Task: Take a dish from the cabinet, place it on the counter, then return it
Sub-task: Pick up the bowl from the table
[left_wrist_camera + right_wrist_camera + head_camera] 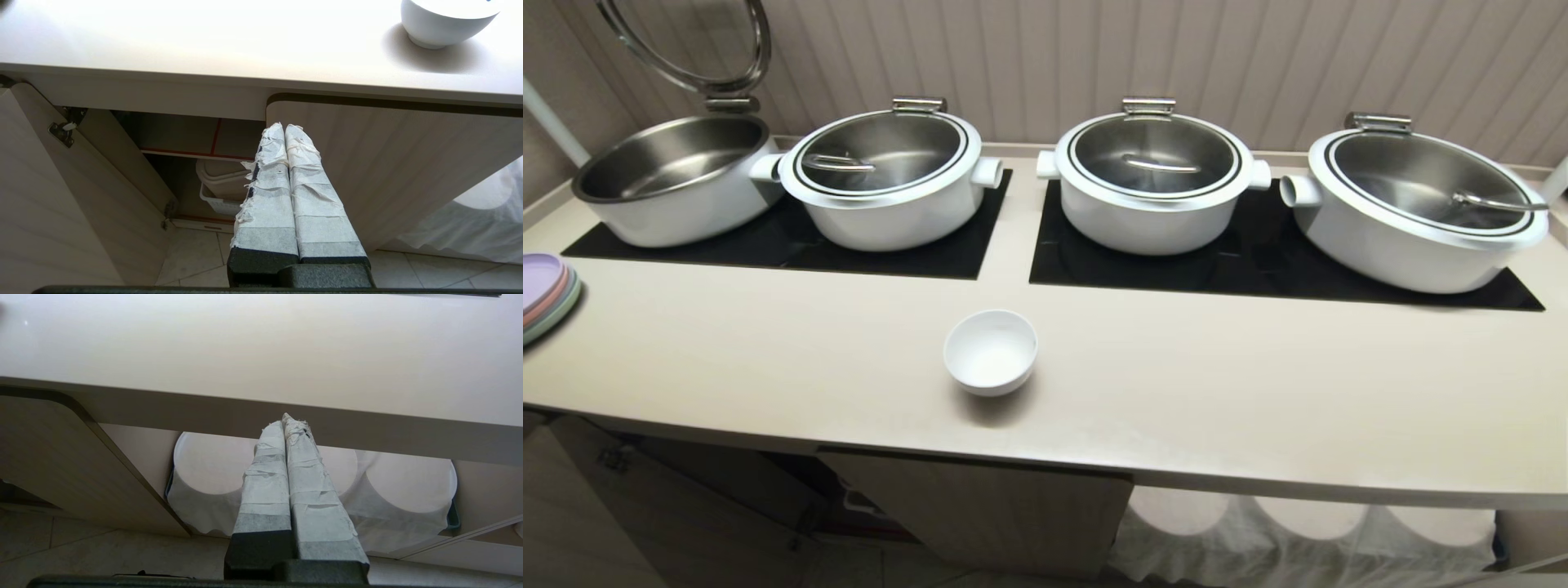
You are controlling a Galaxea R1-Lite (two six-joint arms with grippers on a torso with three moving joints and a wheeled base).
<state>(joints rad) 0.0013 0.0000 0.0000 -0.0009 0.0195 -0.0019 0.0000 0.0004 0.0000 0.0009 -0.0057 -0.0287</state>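
Observation:
The dish, a small white bowl, stands upright and empty on the beige counter, near its front edge; the left wrist view also catches the dish. Below the counter the cabinet has its left door swung open, showing brown shelves edged in red. My left gripper is shut and empty, held low in front of the cabinet, well apart from the dish. My right gripper is also shut and empty, below the counter's edge further right. Neither arm shows in the head view.
Several large white pots with glass lids sit on black panels behind the dish; the leftmost pot is open. Coloured plates are stacked at the counter's left end. A white basket sits inside the cabinet. Cloth-covered round shapes stand under the counter's right part.

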